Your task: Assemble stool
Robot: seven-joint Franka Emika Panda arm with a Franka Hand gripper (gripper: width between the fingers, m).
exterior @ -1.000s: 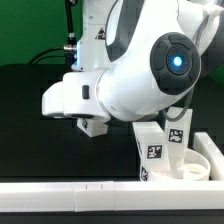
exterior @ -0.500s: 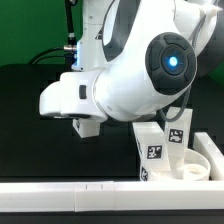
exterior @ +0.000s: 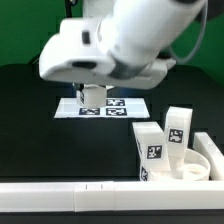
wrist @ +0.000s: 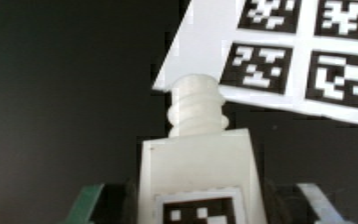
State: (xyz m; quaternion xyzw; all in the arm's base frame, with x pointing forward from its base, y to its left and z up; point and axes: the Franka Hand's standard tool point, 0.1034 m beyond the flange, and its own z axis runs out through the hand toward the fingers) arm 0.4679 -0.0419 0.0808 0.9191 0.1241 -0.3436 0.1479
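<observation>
Nearest in the exterior view runs the long white rail [exterior: 80,192] along the table edge, and just behind it, at about four o'clock, the round seat [exterior: 195,165] lies flat with two stubby legs [exterior: 150,148] standing upright on it — tags facing out. Farther back, near eleven o'clock, the gripper [exterior: 92,97] hangs over the marker board [exterior: 120,108], its jaws clamped on a third leg [wrist: 194,165]; the wrist view shows that leg's threaded stub pointing at the board's edge. Judging by this, the step in hand is carrying a leg to the seat — next, it must be swung toward four o'clock and lined up with a free socket.
</observation>
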